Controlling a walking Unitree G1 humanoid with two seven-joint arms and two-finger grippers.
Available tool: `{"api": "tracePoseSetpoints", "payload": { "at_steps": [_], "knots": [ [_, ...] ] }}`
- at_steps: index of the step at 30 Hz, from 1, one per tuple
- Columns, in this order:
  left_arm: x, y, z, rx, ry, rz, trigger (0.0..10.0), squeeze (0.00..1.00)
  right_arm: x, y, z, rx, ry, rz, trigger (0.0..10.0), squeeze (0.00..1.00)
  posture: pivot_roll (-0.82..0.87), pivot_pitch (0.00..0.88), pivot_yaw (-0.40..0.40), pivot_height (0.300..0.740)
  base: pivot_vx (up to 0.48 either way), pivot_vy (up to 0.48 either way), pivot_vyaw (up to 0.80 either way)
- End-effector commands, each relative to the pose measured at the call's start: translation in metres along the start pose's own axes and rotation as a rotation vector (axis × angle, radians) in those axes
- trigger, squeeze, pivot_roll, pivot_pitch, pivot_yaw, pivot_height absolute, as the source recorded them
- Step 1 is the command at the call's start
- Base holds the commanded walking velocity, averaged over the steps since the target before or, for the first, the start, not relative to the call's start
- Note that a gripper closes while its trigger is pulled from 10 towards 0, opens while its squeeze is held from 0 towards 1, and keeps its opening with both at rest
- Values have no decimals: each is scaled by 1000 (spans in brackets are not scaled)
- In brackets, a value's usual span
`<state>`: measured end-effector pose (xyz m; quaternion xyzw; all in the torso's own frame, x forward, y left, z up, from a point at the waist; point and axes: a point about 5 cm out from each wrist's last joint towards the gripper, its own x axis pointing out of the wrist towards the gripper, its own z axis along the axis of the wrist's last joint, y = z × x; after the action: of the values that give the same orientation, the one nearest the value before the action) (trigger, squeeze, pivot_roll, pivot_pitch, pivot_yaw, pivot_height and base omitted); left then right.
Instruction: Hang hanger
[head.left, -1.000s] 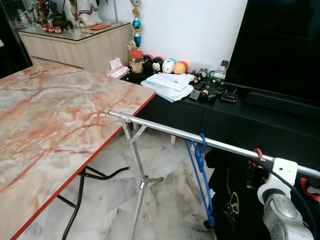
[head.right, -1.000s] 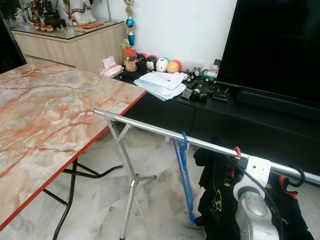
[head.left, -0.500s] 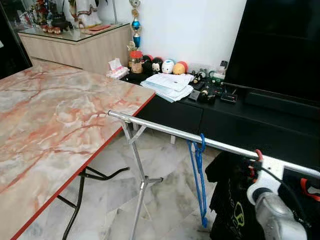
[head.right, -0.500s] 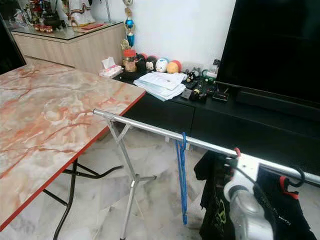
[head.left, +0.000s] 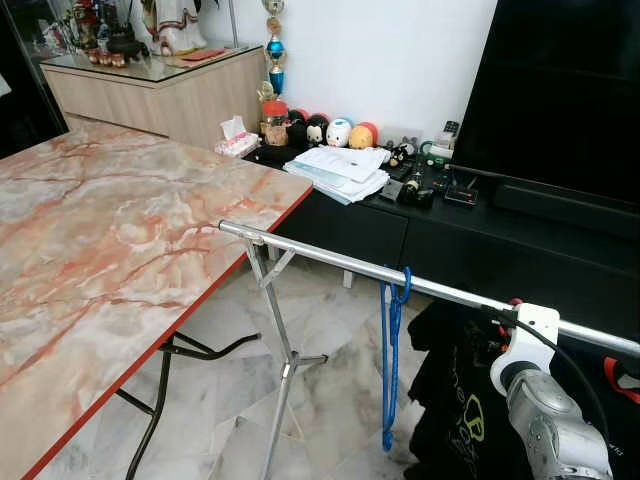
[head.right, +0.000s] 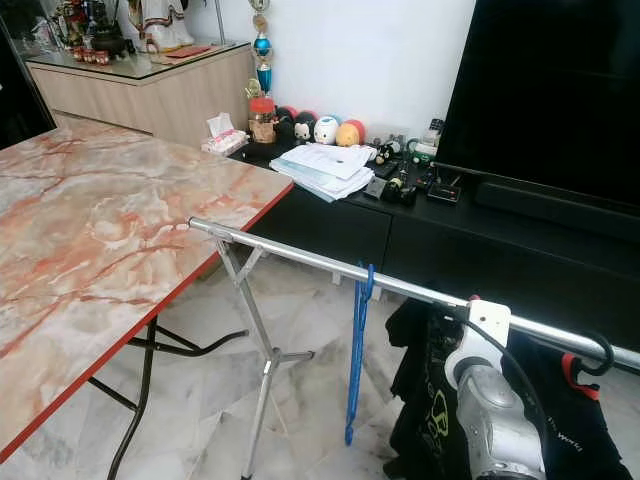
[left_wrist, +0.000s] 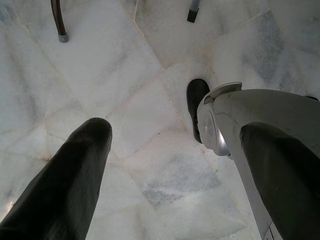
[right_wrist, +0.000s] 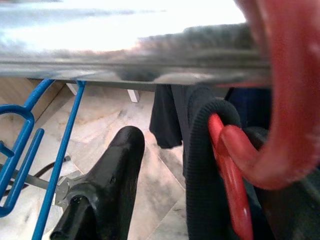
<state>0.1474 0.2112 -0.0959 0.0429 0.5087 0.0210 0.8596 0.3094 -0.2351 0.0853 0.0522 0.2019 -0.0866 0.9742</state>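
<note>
A silver clothes rail (head.left: 330, 259) runs across on a folding stand. An empty blue hanger (head.left: 391, 350) hangs from its middle. To the right, a red hanger (right_wrist: 235, 165) with a black shirt (head.left: 450, 390) on it has its hook over the rail (right_wrist: 125, 47). My right arm (head.left: 535, 400) reaches up to that hook. My right gripper (right_wrist: 200, 150) is open, right under the rail at the red hanger's neck; one black finger (right_wrist: 107, 195) shows, and the other is hidden behind the shirt collar. My left gripper (left_wrist: 170, 165) hangs open over the marble floor.
A marble-topped folding table (head.left: 110, 240) fills the left. Behind the rail stand a black TV console (head.left: 470, 230) with papers and small toys, and a large TV (head.left: 570, 90). More dark clothes on hangers (head.right: 585, 365) hang at the rail's right end.
The right wrist has shifted left along the rail. The blue hanger's lower end has swung left, so it now hangs nearly straight down.
</note>
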Motion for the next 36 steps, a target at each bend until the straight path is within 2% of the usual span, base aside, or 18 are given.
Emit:
{"api": "tracePoseSetpoints", "payload": {
  "at_steps": [1, 9, 10, 11, 24, 36],
  "knots": [
    [0, 2, -2, -6, 10, 5, 10000, 0, 2, -2, 1, -10, 13, -14, 10000, 0, 68, 0, 33, 740, 0, 0, 0],
    [0, 3, -2, -4, 11, 5, 10000, 0, 1, -9, -9, 12, 56, -56, 10000, 0, 66, 0, 36, 740, 0, 0, 0],
    [0, 3, -2, -3, 11, 5, 10000, 0, 1, -8, -9, 12, 56, -53, 6627, 0, 67, 0, 36, 740, 0, 0, 0],
    [0, 3, -2, -2, 11, 5, 10000, 0, 1, -7, -9, 15, 49, -46, 0, 0, 68, 0, 37, 740, 0, 0, 0],
    [0, 3, -2, -3, 7, 8, 10000, 0, 3, 3, -8, 12, 45, -5, 0, 0, 73, 0, 35, 740, 0, 0, 0],
    [0, 3, -2, -4, 9, 5, 10000, 0, -2, 3, -28, 22, 114, -35, 0, 0, 70, 0, 36, 740, 0, 0, 0]
  ]
}}
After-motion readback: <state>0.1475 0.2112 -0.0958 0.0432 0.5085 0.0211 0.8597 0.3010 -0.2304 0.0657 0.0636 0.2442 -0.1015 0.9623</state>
